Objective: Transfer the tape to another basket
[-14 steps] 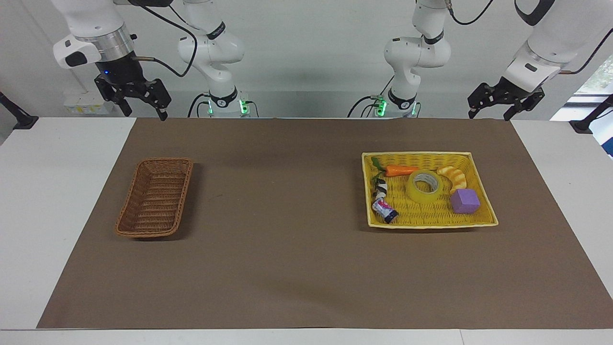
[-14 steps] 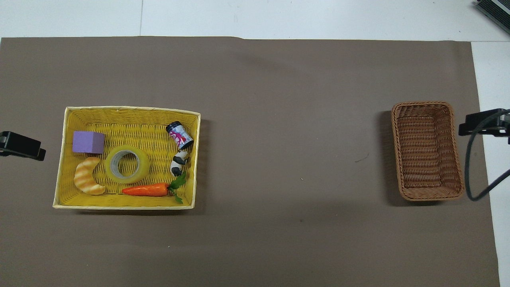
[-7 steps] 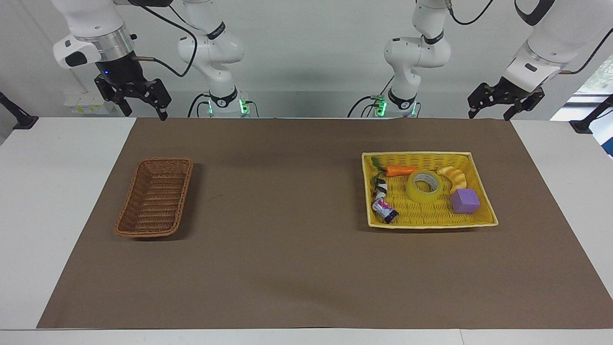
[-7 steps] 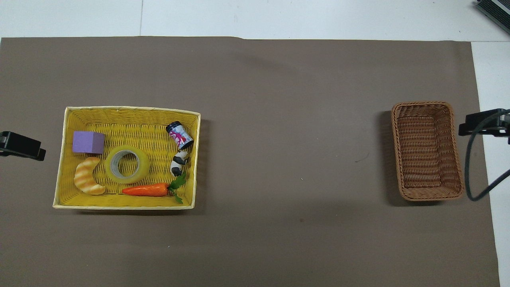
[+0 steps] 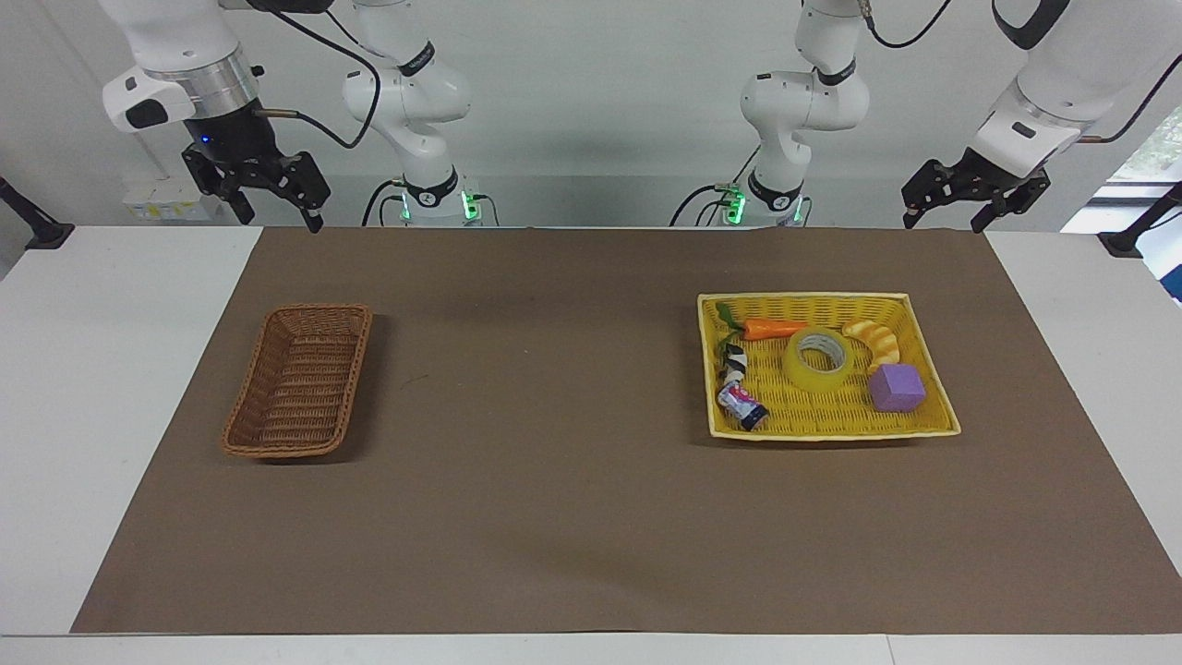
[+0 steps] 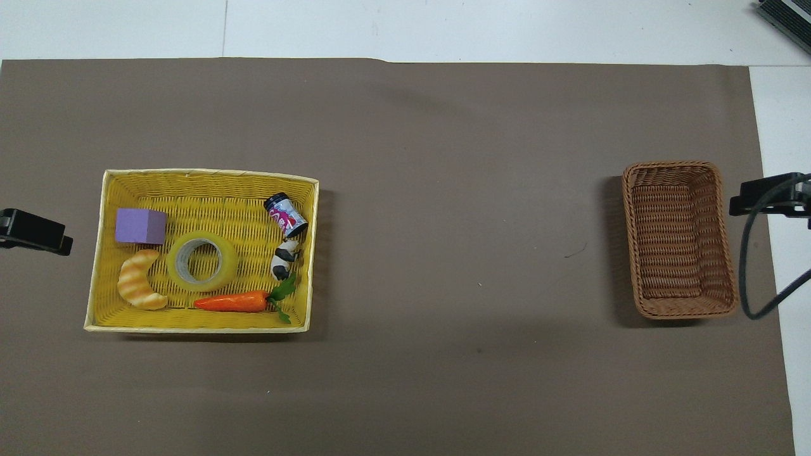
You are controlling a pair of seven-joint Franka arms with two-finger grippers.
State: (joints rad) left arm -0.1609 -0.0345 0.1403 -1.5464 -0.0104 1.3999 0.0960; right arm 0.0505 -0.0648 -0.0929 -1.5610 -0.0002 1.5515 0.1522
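Note:
The tape [image 5: 818,359] [image 6: 202,260], a yellowish translucent roll with a white core, lies flat in the yellow basket [image 5: 803,297] [image 6: 209,172] at the left arm's end of the table. It sits between a purple cube [image 5: 897,388], a croissant [image 5: 875,342] and a carrot [image 5: 774,328]. The narrow brown wicker basket [image 5: 319,309] [image 6: 671,165] stands empty at the right arm's end. My left gripper [image 5: 944,222] [image 6: 35,232] hangs open high over the mat's end beside the yellow basket. Open too, my right gripper [image 5: 282,220] [image 6: 766,195] hangs high at the opposite end, by the brown basket.
The yellow basket also holds a small printed can [image 5: 741,406] and a black-and-white toy figure [image 5: 734,362]. A brown mat [image 5: 554,480] covers most of the white table. A black cable [image 6: 754,266] loops down beside the brown basket.

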